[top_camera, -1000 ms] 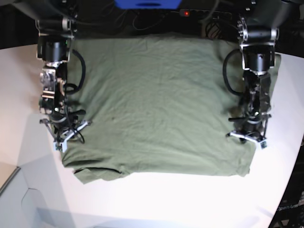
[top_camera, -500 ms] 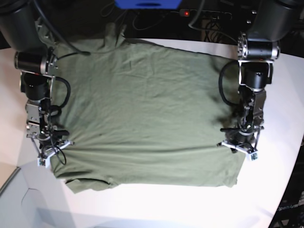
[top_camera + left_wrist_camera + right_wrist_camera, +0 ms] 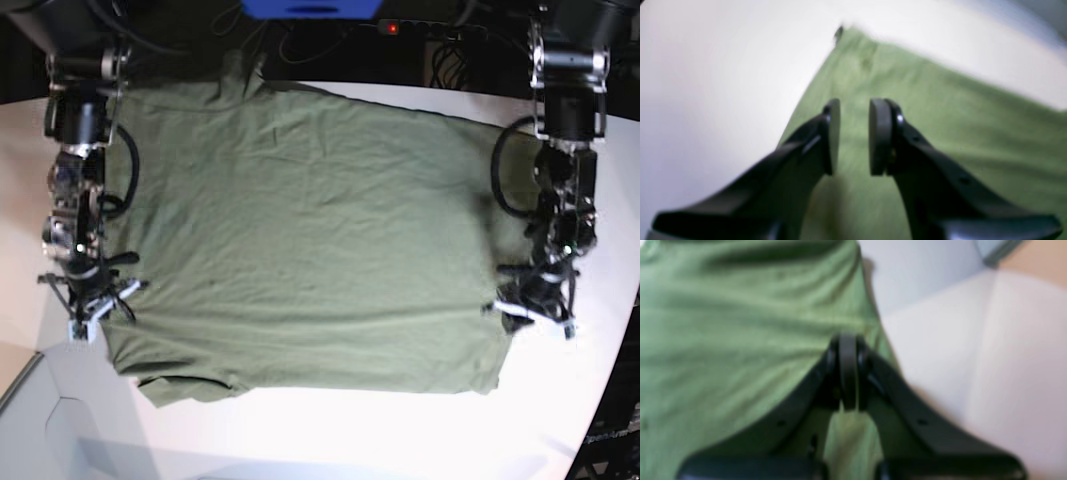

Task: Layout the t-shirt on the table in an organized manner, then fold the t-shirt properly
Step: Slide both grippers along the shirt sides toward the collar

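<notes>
Now I see the right gripper (image 3: pixel 848 373) pinching the t-shirt (image 3: pixel 310 230) edge; left gripper (image 3: pixel 853 143) parted, empty, t-shirt beneath it.

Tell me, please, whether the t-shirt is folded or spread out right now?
Spread out: the t-shirt lies flat and open across the table, with no fold made yet.

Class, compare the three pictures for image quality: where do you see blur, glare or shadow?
Base view: sharpest; glare washes out the table below the t-shirt. Left wrist view: motion blur smears the t-shirt's far edge, the jaws crisper. Right wrist view: soft all over, the jaws and cloth folds hazy, with a grey shadow on the table beside the cloth.
</notes>
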You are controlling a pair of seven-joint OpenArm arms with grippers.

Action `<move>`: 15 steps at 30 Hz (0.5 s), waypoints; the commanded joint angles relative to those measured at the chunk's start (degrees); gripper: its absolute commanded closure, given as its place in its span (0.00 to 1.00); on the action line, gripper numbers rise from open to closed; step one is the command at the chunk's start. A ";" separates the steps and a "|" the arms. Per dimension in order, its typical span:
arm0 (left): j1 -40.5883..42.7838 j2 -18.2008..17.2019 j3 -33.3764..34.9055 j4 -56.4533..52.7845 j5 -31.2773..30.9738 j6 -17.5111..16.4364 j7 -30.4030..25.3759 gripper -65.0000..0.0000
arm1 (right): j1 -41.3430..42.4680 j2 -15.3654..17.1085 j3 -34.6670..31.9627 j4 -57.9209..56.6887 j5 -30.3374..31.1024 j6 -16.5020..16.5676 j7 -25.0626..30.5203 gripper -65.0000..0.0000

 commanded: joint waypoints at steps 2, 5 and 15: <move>2.49 -0.58 -0.10 1.01 -0.33 -0.16 -0.48 0.77 | -3.13 -0.99 0.01 6.18 0.61 0.41 -1.16 1.00; 6.53 -0.67 -0.10 0.40 -0.33 -0.25 -0.57 0.77 | -9.02 -3.36 0.01 11.37 0.61 0.41 -2.91 1.00; 13.12 -0.50 -0.10 -0.31 -0.33 -0.51 -0.66 0.77 | -7.35 -5.29 -0.07 0.47 0.61 0.50 -1.42 1.00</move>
